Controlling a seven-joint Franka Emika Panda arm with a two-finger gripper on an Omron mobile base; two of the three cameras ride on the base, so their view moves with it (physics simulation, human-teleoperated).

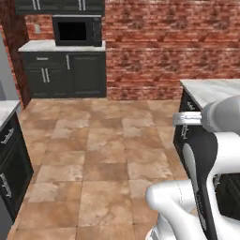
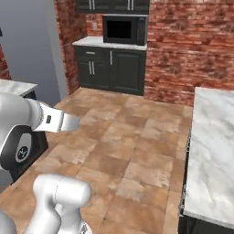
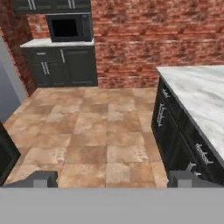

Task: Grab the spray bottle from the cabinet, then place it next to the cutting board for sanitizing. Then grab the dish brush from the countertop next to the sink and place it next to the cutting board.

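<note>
Nothing is judged done yet: the hand [image 3: 112,179] is held wide open and empty over the floor [image 3: 87,131], with a bare marble desk [image 3: 201,94] at right.

A terracotta tile floor [image 3: 92,131] spreads ahead of the hand and below it — bare tiles with pale grout lines. To the hand's right runs a white marble countertop [image 3: 201,94] with grey veins, atop dark drawer fronts. Far ahead, slightly left, a second pale counter [image 3: 43,42] carries a black microwave [image 3: 69,27] — it sits directly on the slab.
</note>
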